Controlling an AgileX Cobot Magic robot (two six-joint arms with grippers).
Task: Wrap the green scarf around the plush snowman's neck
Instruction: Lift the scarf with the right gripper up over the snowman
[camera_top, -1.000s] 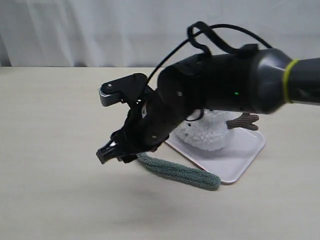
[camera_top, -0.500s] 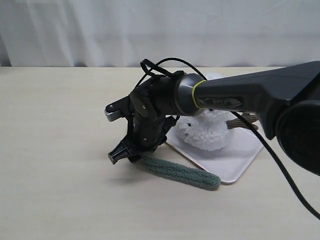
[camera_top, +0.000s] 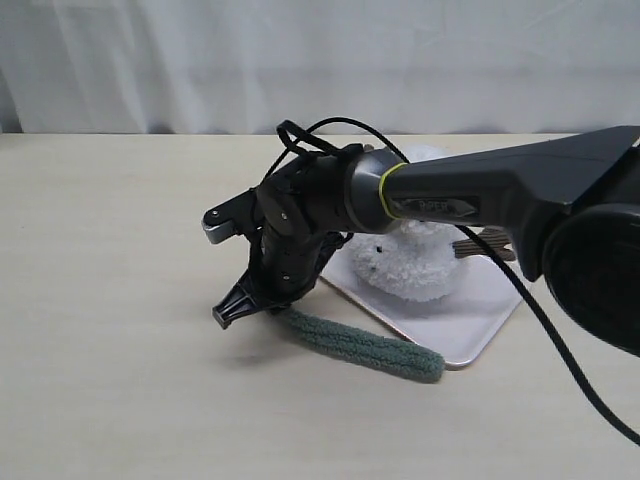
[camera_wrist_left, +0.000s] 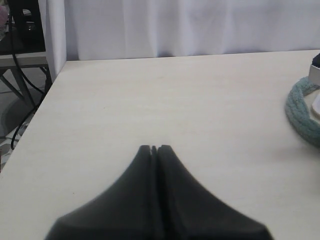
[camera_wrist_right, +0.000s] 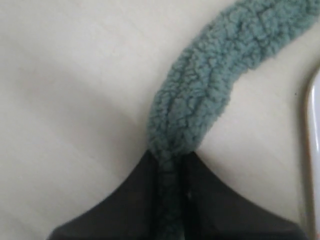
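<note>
My right arm (camera_top: 480, 195) reaches across, wrist bent downward, right gripper (camera_top: 226, 314) low with jaws pinched on the green scarf (camera_wrist_right: 200, 90); my left gripper (camera_wrist_left: 154, 148) has jaws pressed together

White curtain (camera_top: 300, 60) behind beige table (camera_top: 100, 300)

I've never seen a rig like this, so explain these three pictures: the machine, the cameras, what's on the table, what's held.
It is a robot with two arms, each ending in a two-fingered gripper. The wide picture comes from a camera off the arms; the other two come from cameras on the wrists, each looking forward past its gripper. On the table sits a pale tray with a white plush snowman on it; a green scarf lies beside the tray. The right gripper pinches the scarf. The left gripper is shut and empty, over bare table.
</note>
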